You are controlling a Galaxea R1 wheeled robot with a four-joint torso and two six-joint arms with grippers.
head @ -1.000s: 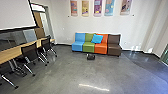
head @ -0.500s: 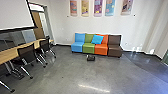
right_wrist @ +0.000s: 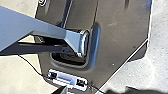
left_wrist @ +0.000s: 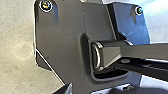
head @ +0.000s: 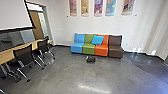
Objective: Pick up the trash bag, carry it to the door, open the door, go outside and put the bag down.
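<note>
You have the trash bag (head: 91, 59) ahead of you, as far as its small, dark shape can be made out: it sits on the grey floor (head: 67, 75), in front of the sofa (head: 96, 46) and apart from it, with a pale patch at its upper left. The sofa runs along the far wall (head: 100, 25) in 4 sections: blue, green, orange and brown, from left to right as you look. A bright blue cushion (head: 97, 40) leans tilted against the backrests where the green and orange sections meet. Above it, 5 colourful panels (head: 98, 7) hang in a row on the white wall.

To your left is a long wood-topped table (head: 7, 56), with black mesh-backed chairs (head: 23, 53) on bright metal legs drawn up along it. A projection screen (head: 15, 12) hangs above the table, and behind it, near the corner, you can see a brown wooden door (head: 36, 25). A streak of light (head: 93, 89) lies across the floor nearest you, and smaller bright spots show low on the wall to the right of the sofa.

At your left wrist, you cannot tell whether the left claw (left_wrist: 96, 90) is released or clenched. At your right wrist, the state of the right claw (right_wrist: 96, 90) cannot be told either. The trash bag is well apart from both.
</note>
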